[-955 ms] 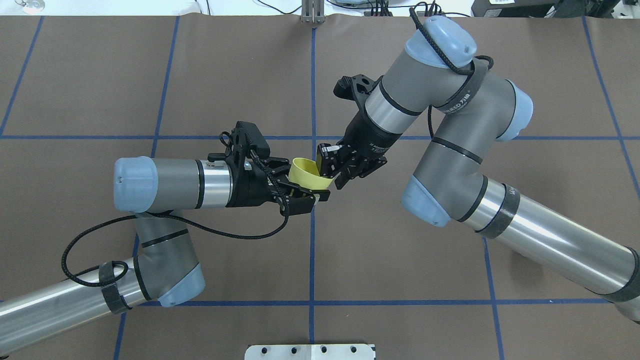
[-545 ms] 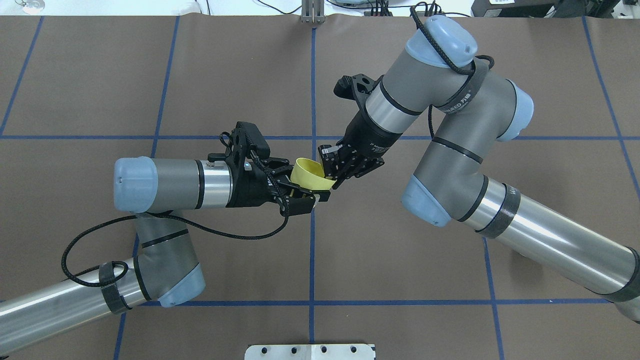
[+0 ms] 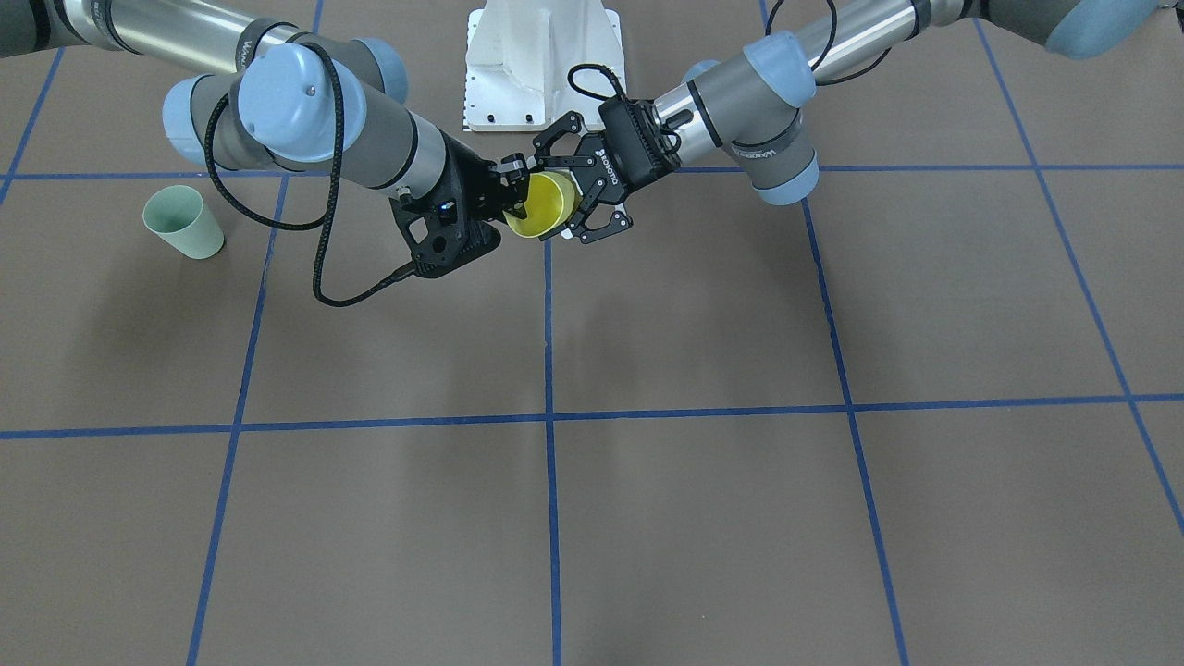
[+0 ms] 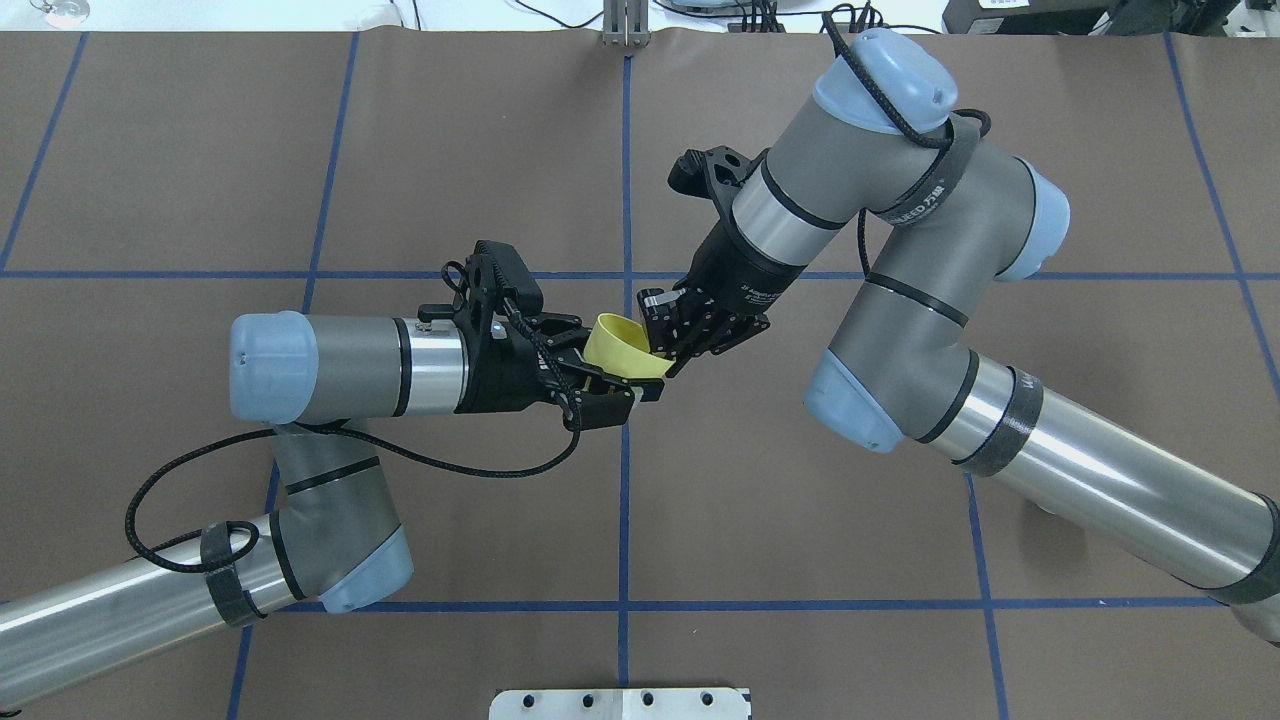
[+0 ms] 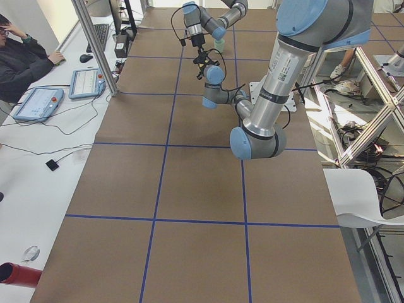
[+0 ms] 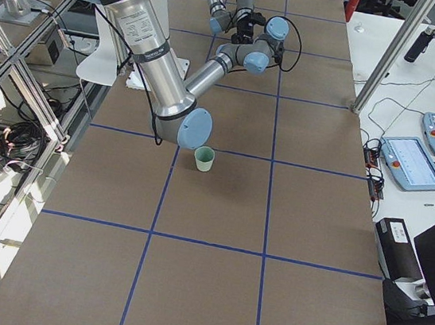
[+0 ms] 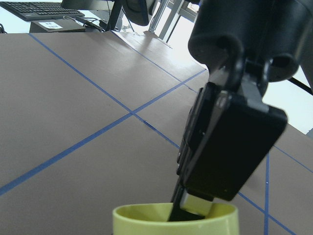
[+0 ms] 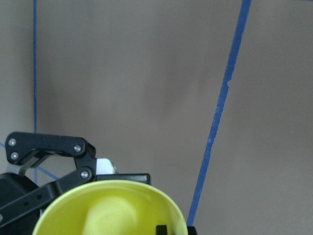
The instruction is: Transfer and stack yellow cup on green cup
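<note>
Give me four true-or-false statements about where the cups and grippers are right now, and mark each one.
1. The yellow cup stands on the table. False: it is held in the air between the left gripper and the right gripper.
2. The green cup stands upright on the table, mouth up. True.
3. One finger of the right gripper reaches inside the yellow cup's rim. True.
4. The yellow cup is nested in the green cup. False: the two cups are well apart, and the green cup stands alone on the robot's right side.
</note>
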